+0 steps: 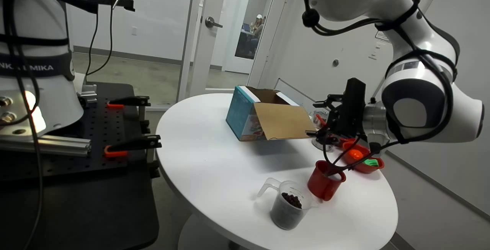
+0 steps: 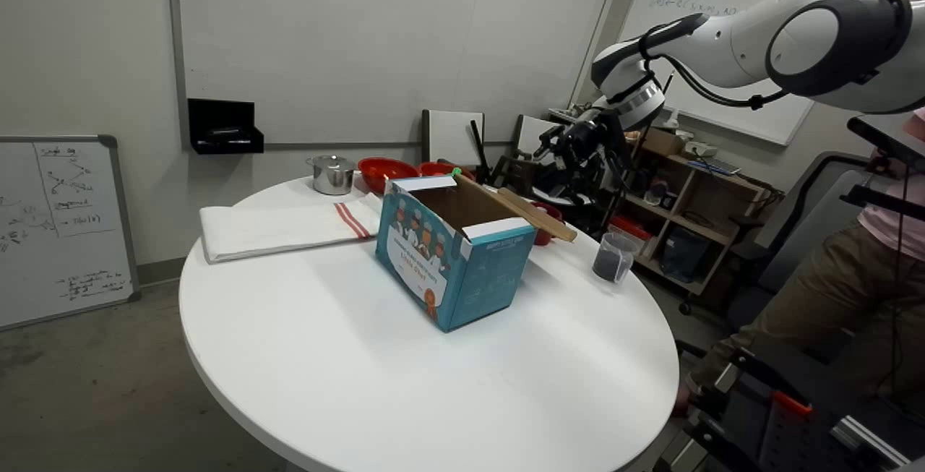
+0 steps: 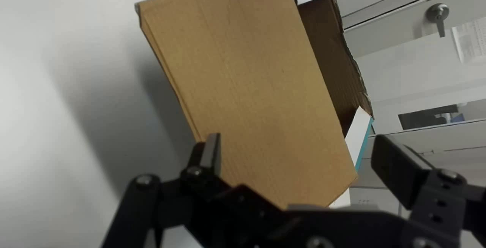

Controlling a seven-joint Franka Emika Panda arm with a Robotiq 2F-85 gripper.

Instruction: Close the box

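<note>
While our fingers (image 3: pixel 396 168) are spread wide apart near the plain brown flap (image 3: pixel 250 96), we see the box (image 2: pixel 448 262) standing on the white counter (image 2: pixel 347 342). It is teal-blue with colourful printed pictures, its top is uncovered, and the flap slopes outward.

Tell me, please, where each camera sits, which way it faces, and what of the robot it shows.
An exterior view sits off the table, facing across it to a door; the robot's base, arm and hand show.
An exterior view sits off the table too, facing past the box to a large whiteboard; arm and hand show at upper right.
The wrist view sits at the arm's end, looking past the hand's spread fingers at the box's brown flap.
Both exterior views share the table, box and clear measuring cup.
</note>
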